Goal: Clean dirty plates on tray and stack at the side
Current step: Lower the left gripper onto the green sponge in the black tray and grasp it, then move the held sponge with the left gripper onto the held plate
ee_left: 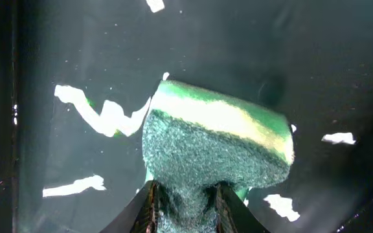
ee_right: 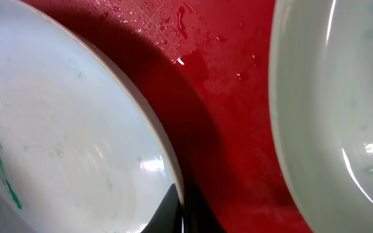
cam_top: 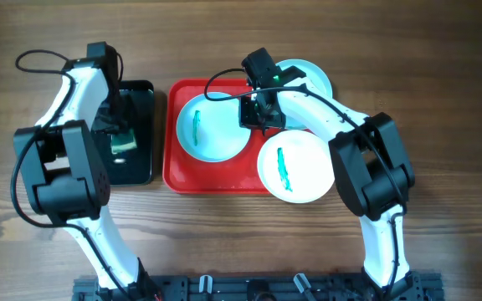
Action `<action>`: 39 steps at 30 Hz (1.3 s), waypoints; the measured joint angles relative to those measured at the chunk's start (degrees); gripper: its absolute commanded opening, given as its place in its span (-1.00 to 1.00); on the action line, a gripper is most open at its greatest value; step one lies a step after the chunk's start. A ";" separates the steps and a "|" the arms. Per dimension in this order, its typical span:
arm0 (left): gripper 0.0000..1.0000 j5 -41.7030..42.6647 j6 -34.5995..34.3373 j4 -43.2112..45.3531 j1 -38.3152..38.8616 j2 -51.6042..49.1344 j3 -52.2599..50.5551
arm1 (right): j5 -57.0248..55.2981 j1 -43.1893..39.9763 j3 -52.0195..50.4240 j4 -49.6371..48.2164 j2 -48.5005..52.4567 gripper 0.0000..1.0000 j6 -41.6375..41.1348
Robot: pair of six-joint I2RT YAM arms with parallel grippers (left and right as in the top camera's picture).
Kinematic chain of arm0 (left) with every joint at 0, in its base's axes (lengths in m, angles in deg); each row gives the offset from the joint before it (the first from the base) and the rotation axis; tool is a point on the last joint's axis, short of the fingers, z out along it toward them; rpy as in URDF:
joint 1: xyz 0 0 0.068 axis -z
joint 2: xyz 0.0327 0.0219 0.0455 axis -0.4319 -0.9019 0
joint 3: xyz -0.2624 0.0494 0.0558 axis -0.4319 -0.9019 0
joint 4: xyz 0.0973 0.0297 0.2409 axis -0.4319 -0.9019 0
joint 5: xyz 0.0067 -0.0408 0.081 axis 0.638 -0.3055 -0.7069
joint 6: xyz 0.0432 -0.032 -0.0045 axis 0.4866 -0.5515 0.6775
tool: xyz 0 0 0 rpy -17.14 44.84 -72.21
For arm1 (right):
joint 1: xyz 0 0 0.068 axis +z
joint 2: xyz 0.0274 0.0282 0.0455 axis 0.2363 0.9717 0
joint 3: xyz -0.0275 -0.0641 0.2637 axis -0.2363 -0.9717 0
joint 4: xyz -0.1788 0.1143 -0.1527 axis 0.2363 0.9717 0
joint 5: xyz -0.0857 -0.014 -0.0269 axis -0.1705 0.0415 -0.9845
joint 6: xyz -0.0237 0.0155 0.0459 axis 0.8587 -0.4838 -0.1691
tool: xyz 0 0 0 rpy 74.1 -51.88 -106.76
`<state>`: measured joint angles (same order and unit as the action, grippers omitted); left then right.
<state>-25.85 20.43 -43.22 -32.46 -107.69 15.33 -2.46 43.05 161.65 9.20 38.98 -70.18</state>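
Note:
The red tray holds a pale plate with a teal smear on its left side. A second smeared plate lies at the tray's front right, overhanging the rim. A third plate sits at the back right, partly hidden by my right arm. My right gripper is shut on the right rim of the left plate, one finger on each side. Another plate is close on the right. My left gripper is closing on the green sponge.
A black tray stands left of the red tray, and the sponge is over it. Its wet floor carries white foam flecks. Bare red tray floor with water drops shows between the two plates.

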 measured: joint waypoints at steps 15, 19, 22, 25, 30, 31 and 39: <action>-0.92 4.59 3.50 2.93 -0.11 -0.11 -0.42 | -0.02 0.00 0.00 -0.59 0.00 -0.91 -0.22; -0.92 4.85 3.50 -0.13 -0.11 0.22 0.59 | 0.00 0.00 0.00 -0.96 0.00 -0.91 -0.46; -0.92 5.49 3.50 -2.97 -0.11 2.60 1.44 | 0.00 0.00 0.00 -1.07 0.02 -0.91 -0.46; -0.92 8.24 4.87 -3.30 -0.11 7.98 2.25 | 0.20 0.00 0.00 -1.07 0.02 -0.91 -0.44; -0.92 16.41 8.41 -3.26 0.42 14.86 3.91 | 0.92 -0.02 0.00 -1.05 0.02 -0.91 -0.17; -0.92 17.94 8.63 -3.19 0.81 14.84 3.89 | 1.11 -0.02 0.00 -0.81 0.02 -0.91 -0.11; -0.92 23.21 9.31 2.58 10.60 12.90 2.75 | 1.84 -0.02 0.00 -0.13 0.02 -0.91 1.42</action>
<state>-2.63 29.74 -40.64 -21.86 -94.79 18.08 -0.62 43.03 161.65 9.07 39.00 -68.76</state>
